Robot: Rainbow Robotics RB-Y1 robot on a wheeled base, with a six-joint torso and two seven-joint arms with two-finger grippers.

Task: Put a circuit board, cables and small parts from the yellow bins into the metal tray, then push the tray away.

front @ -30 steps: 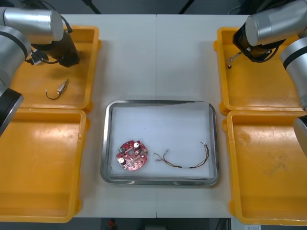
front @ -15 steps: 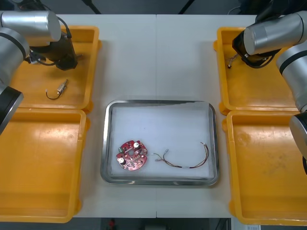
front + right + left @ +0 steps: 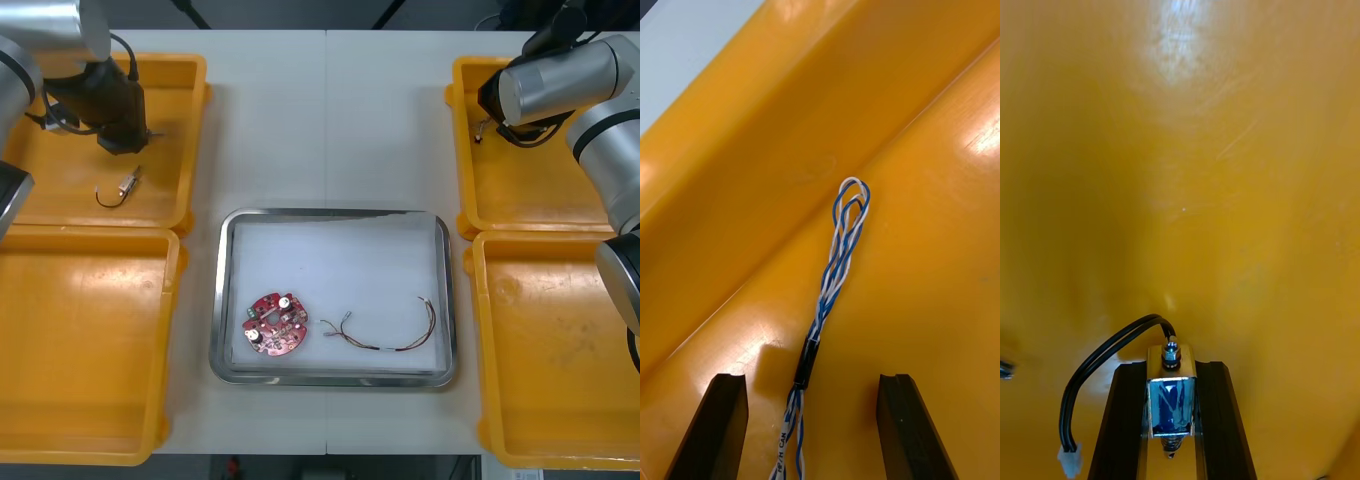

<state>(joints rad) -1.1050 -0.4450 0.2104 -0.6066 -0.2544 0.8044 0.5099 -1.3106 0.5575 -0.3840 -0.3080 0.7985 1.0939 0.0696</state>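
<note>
Over the far left yellow bin (image 3: 170, 120), my left gripper (image 3: 1171, 375) is shut on a small metal part (image 3: 1171, 397). The part's black cable (image 3: 1097, 364) loops out beside the fingers and ends in a white plug. In the front view the left gripper (image 3: 122, 140) hangs just beyond a second small metal part (image 3: 125, 185) with a black wire, lying on the bin floor. My right gripper (image 3: 811, 384) stands open over the far right yellow bin (image 3: 540, 190), its fingers on either side of a twisted blue and white cable (image 3: 839, 255). The metal tray (image 3: 330, 213) holds a round red circuit board (image 3: 276, 324) and a red and yellow cable (image 3: 385, 338).
Two near yellow bins (image 3: 80, 350) (image 3: 560, 360) flank the tray at the table's front. The tray's white inside has free room in its far half. A seam runs down the light table (image 3: 326, 110) between the far bins.
My left gripper has shut on a small metal part and shifted slightly toward the near side of its bin. The right arm has edged a little leftward over its bin.
</note>
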